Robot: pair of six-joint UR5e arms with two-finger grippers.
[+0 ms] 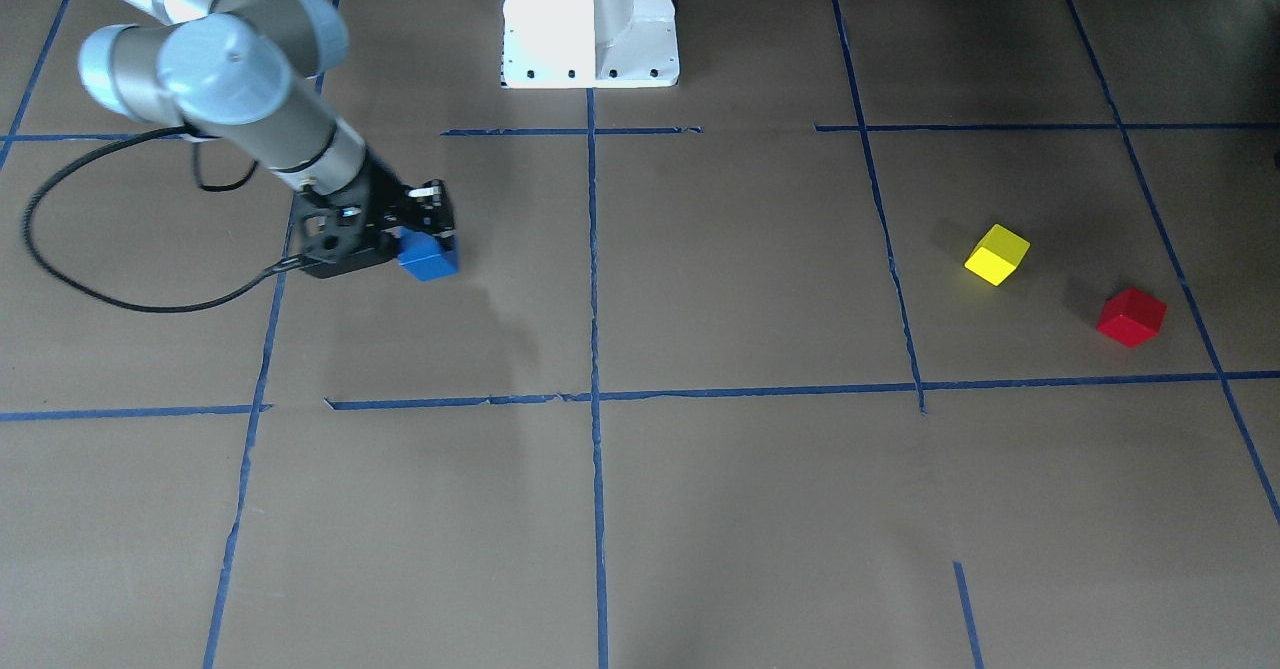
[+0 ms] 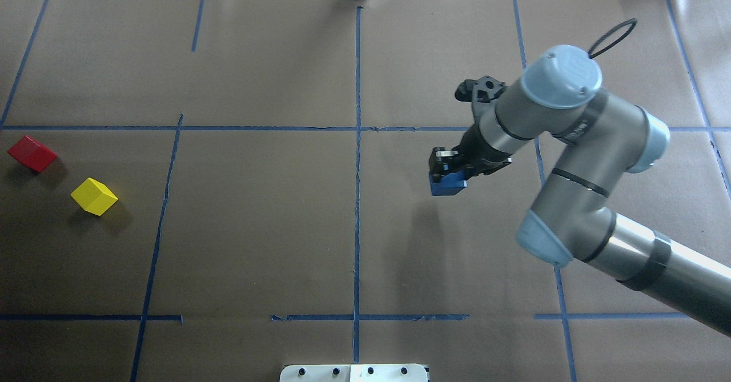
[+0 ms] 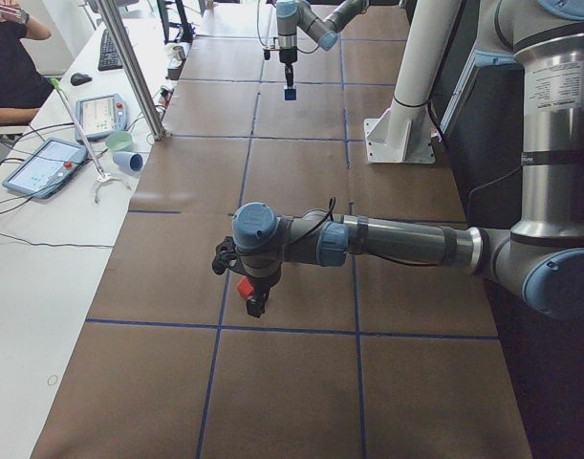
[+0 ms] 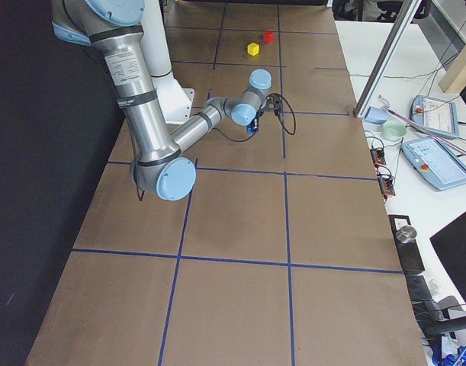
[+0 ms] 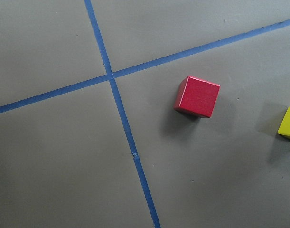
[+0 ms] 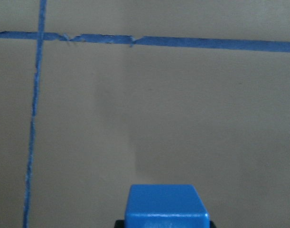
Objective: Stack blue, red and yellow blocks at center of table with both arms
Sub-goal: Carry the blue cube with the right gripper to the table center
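I see the right gripper (image 2: 447, 175) with jaws clenched on a glossy blue cube (image 2: 447, 187) above the tabletop (image 2: 257, 228). The red cube (image 5: 197, 96) and yellow cube (image 2: 94, 196) lie near each other. For the left gripper (image 3: 255, 304), the jaws are wide open.

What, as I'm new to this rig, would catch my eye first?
The right gripper holds the blue block above the table, on the robot's right of the centre line. Far to its left, the yellow block and red block lie apart.
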